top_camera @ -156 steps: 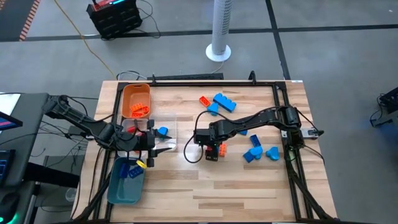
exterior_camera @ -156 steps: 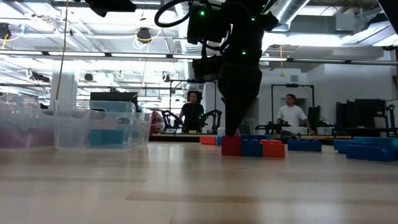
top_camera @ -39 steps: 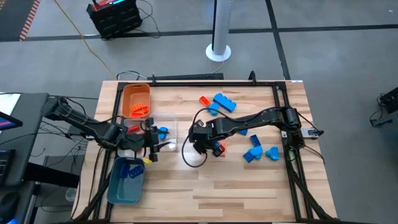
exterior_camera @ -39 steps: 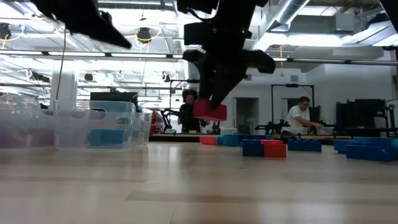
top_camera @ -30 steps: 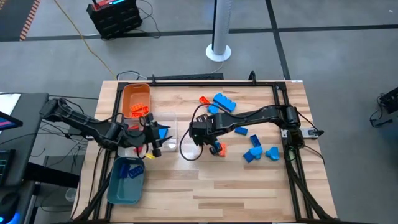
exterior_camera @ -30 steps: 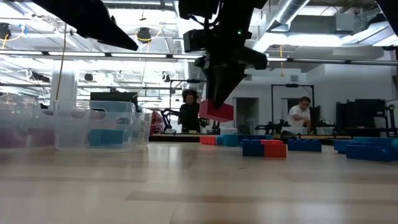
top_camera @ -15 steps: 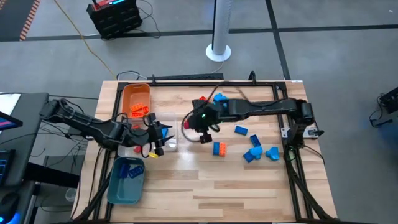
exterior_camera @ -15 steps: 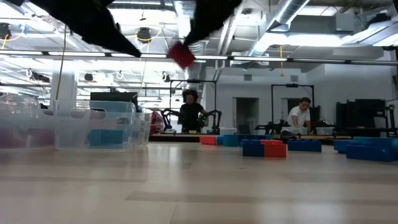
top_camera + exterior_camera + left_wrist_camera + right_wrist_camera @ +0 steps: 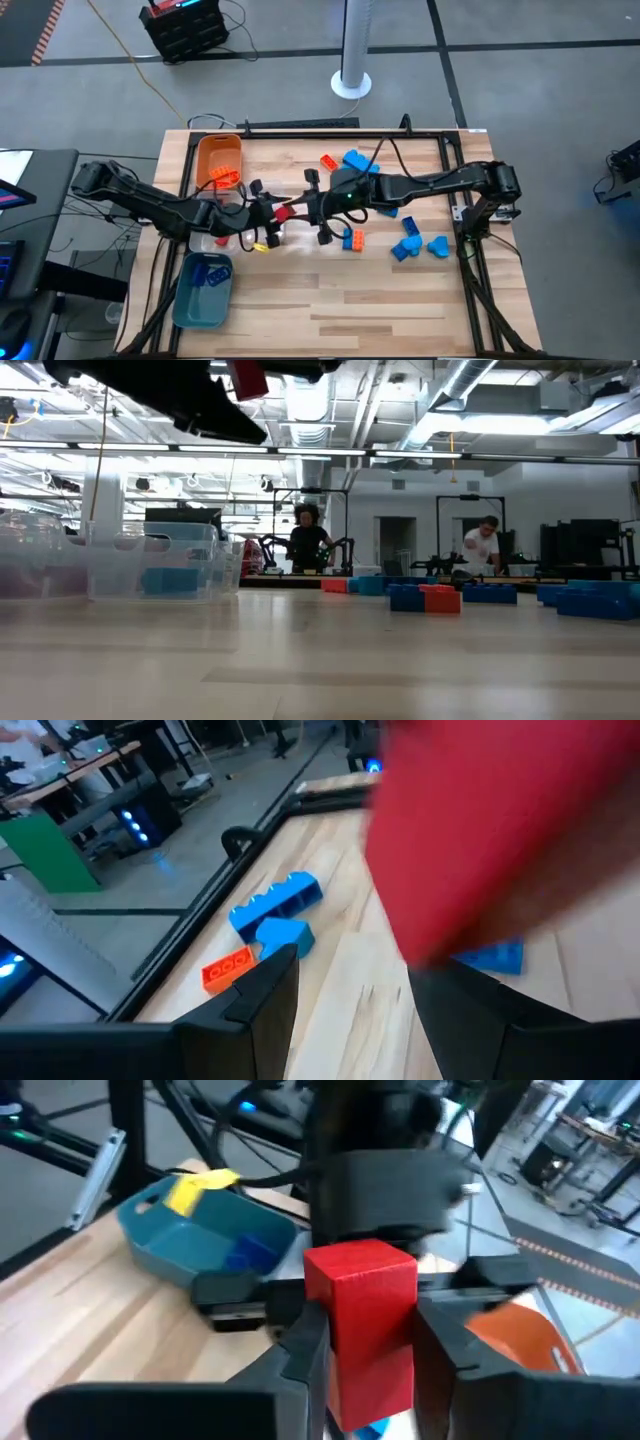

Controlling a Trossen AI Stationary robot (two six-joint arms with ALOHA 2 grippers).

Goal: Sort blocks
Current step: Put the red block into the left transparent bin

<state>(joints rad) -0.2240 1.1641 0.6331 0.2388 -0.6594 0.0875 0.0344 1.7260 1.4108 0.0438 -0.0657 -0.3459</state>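
Note:
A red block [image 9: 283, 212] hangs high over the table's middle left, also at the top of the low view [image 9: 247, 378]. My right gripper [image 9: 365, 1355] is shut on it, reaching leftward. My left gripper [image 9: 270, 216] faces it from the left, open; its fingers [image 9: 232, 1294] stand on either side of the block's far end, apart from it. Blue blocks [image 9: 360, 163] and an orange block [image 9: 328, 160] lie at the far middle of the table. More blue blocks [image 9: 410, 245] lie right of centre. My right gripper pinches the red block by two opposite side faces [image 9: 322, 1342] between its two fingers. The fingers come nearly level from the table's right. The block is lifted clear of the table, standing upright between them with its far end sticking out past the fingertips.
An orange tray [image 9: 205, 150] holding orange blocks stands at the far left, a clear tray [image 9: 222, 240] under my left arm, a teal tray [image 9: 190, 300] with blue blocks at the near left. A blue-and-orange block [image 9: 350, 238] lies near the centre. People stand beyond the table.
My right gripper has risen with the red block, carried it toward the table's left, and tipped from pointing down to nearly level. My left gripper has gone toward the table's right, up to the block. The block has gone from resting on the table to high above it.

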